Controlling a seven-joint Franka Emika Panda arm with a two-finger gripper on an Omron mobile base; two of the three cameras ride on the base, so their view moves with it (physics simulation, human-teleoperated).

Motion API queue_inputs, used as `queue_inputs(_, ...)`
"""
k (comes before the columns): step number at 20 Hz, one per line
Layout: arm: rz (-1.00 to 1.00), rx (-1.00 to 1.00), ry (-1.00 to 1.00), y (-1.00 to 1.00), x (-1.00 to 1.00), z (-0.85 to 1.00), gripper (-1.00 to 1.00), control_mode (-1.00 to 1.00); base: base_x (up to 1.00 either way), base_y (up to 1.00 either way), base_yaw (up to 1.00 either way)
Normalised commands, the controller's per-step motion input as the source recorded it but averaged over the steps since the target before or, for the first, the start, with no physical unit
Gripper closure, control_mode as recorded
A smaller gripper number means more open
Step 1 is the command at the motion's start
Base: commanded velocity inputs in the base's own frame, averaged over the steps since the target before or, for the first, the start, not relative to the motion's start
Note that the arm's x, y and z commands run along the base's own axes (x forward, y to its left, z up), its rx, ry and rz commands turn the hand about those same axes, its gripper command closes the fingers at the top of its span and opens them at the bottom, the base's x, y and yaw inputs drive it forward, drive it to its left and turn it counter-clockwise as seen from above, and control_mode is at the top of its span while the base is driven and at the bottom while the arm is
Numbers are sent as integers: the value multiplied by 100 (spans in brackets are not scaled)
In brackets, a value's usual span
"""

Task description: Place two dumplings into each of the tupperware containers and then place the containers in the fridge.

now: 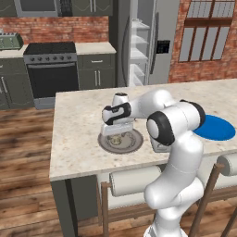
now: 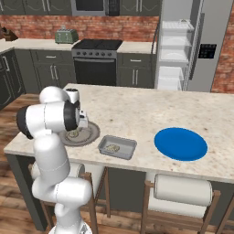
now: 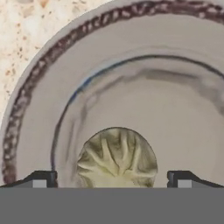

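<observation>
Hanging low over the round grey plate (image 1: 134, 143) near the island counter's (image 1: 74, 139) left end, the gripper (image 3: 111, 178) points straight down with its jaws spread wide and nothing between them yet. In the hand view one dumpling (image 3: 117, 157) sits directly below, centred in the gap between the two dark fingertips (image 3: 43, 178), so the coming move looks like a plain descent and close with little sideways correction. That dumpling is roundish, its pleats fanning out from the middle (no clear long axis to line the jaws up with), and it lies on the plate's inner well, clear of the patterned rim. One tupperware container (image 2: 117, 147) rests on the counter just to the right of the plate in the right base view, with a tan lump inside that appears to be another dumpling (image 2: 112, 148). A blue plate (image 2: 180, 143) lies well apart farther right. The fridge (image 2: 183, 45) stands open beyond the island, white shelves showing. No brand, label or legible writing can be made out anywhere.
</observation>
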Motion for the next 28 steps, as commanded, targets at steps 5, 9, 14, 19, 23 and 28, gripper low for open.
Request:
queue_inputs(5, 0, 0, 0, -1, -18, -9, -100, -100, 0, 0, 0)
queue_inputs(9, 0, 0, 0, -3, 0, -21, -100, -100, 0, 0, 0)
queue_inputs(14, 0, 0, 0, 0, 10, -6, -100, -100, 0, 0, 0)
queue_inputs(19, 0, 0, 1, 0, 0, -16, -100, -100, 0, 0, 0)
queue_inputs(23, 0, 0, 2, 0, 0, -25, 100, -100, 0, 0, 0)
queue_inputs(28, 0, 0, 1, -2, 0, 0, 100, -100, 0, 0, 0)
